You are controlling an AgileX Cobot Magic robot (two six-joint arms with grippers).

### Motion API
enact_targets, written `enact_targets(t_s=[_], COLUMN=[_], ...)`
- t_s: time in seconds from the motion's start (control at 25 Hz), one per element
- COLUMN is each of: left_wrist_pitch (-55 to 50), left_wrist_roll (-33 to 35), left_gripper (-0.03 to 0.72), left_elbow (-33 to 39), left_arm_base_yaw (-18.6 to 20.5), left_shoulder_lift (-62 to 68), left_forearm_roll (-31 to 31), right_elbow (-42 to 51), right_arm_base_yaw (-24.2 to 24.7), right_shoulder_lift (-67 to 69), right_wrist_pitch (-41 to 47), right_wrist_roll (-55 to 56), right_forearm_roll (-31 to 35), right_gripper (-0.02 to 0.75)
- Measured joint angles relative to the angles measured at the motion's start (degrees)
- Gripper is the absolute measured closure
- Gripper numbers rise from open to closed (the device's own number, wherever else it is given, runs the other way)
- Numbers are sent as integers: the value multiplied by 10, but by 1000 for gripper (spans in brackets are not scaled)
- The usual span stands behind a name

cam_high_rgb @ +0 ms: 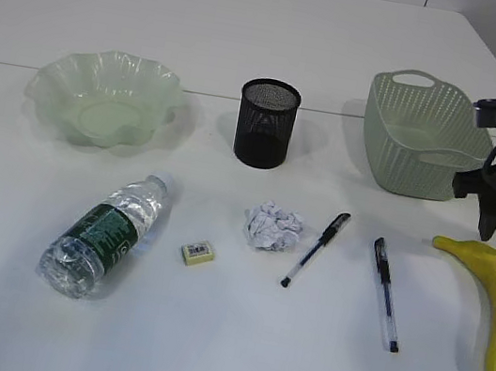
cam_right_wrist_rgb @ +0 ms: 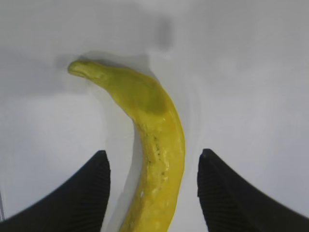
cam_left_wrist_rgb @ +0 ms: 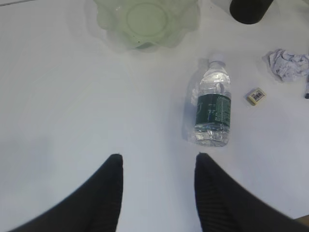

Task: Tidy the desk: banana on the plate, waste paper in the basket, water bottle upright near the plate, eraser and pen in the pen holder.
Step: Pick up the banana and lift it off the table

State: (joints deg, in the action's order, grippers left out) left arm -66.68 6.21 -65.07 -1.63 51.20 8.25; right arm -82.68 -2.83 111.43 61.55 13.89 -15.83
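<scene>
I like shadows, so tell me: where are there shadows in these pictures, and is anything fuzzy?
Exterior view: soft, faint shadows beside the pen holder and basket. Right wrist view: a gray shadow behind the banana, whose near end looks a bit fuzzy. Left wrist view: pale shadow left of the bottle; the picture looks hazy.

- You get bright, even overhead light; the white surface [cam_high_rgb: 201, 349] looks nearly washed out in the exterior view.
- Shadows are soft and short, as beside the black mesh pen holder [cam_high_rgb: 266, 123].
- Your left wrist view is slightly hazy, with a bluish cast.
- In your right wrist view the curved yellow banana [cam_right_wrist_rgb: 149, 145] is a bit soft, while the black claw fingers [cam_right_wrist_rgb: 82, 193] are crisp-edged.
</scene>
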Motion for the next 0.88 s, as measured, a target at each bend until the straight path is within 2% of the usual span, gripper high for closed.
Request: enact_targets(t_s=[0.64,0.88], left_wrist_pitch=[-6,-6], left_wrist_roll=[0,0], left_gripper=[347,347], left_elbow=[0,0], left_arm_base_yaw=[0,0], left_shoulder_lift=[0,0], left_forearm_roll=[0,0], right_elbow=[-3,-4], right_arm_base_yaw=[0,16], right_shoulder_lift=[61,70], right_wrist_pitch=[-8,-8], right_wrist_roll=[-10,-10], right_forearm_roll=[-11,-16], right_gripper=[307,307])
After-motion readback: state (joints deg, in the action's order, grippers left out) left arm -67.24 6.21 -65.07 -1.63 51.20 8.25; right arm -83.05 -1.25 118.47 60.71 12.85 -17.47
